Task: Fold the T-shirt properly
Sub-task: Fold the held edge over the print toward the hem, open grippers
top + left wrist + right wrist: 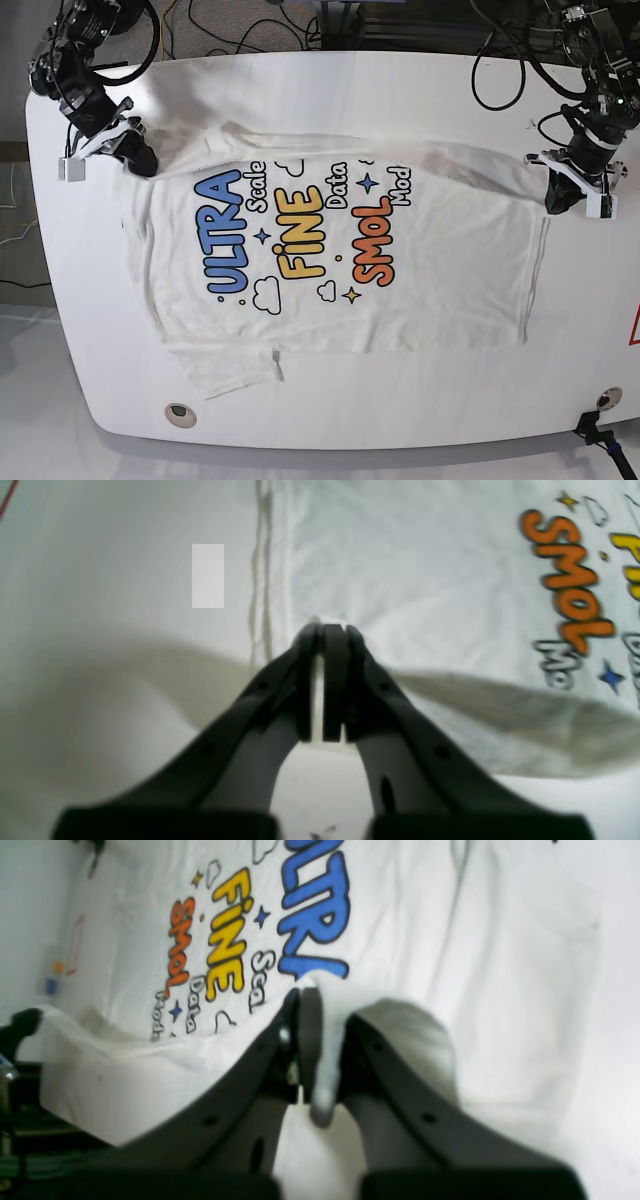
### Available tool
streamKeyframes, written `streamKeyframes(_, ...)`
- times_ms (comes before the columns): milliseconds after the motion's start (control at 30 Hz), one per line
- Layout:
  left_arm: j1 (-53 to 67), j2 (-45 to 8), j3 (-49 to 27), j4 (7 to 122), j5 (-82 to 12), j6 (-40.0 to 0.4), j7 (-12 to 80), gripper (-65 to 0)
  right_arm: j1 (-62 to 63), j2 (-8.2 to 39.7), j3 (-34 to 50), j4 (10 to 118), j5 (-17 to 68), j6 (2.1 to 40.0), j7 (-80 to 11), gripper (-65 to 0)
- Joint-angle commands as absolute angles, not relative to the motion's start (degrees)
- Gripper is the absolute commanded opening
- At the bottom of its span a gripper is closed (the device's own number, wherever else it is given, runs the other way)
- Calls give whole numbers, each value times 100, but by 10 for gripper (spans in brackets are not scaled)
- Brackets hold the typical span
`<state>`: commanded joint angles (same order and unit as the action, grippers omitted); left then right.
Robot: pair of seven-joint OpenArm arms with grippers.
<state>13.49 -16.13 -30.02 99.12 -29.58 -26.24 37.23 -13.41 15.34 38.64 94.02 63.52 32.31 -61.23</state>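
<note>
The white T-shirt (pixel 430 300) lies print side up on the table, with blue "ULTRA", yellow "FINE" and orange "SMOL" showing. My left gripper (pixel 552 203) is shut on its far right corner. In the left wrist view my left gripper (pixel 325 627) pinches a thin cloth edge, and a raised fold of the T-shirt (pixel 400 555) runs off to the right. My right gripper (pixel 143 165) is shut on the far left corner. In the right wrist view my right gripper (pixel 320 990) has white cloth bunched between its fingers, above the T-shirt (pixel 500 965).
The white table (pixel 80 330) has a rounded front edge with a round hole (pixel 180 411). Cables (pixel 250 25) lie behind the far edge. A small black fixture (pixel 600 425) sits at the front right corner. A sleeve (pixel 215 372) sticks out at the front left.
</note>
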Motion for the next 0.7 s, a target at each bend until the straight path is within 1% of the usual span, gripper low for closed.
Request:
streamKeyframes(67, 1218, -1613, -2976, 9745, -2905, -2624, 3723, -638, -1130, 1648, 3705, 9156, 6352, 3231, -6123, -650)
streamKeyframes(167, 1042, -1596, -2949, 9596, -2765, -2624, 3723, -638, -857, 1666, 3653, 8892, 6352, 3231, -6123, -650)
streamKeyframes(233, 901, -1596, -2782, 9455, -2765, -2624, 3723, -638, -681, 1666, 3653, 8760, 6352, 3231, -6123, -650)
streamKeyframes(333, 752, -1596, -2730, 9235, -2765, -2624, 3705, -638, -479, 1666, 3653, 8743, 6273, 3231, -6123, -650)
streamKeyframes(533, 321, -1613, -2721, 8796, -2765, -2624, 3705, -638, 22, 1613, 3644, 8743, 5622, 3231, -6123, -650)
streamKeyframes(600, 171, -1622, -2721, 8620, -2765, -2624, 3697, -638, 189, 1490, 3644, 8743, 5349, 3231, -6123, -650)
streamKeyframes(700, -4, -1631, -2721, 8365, -2765, -2624, 3688, -638, 374, 1429, 3644, 8708, 4954, 3231, -6123, -650)
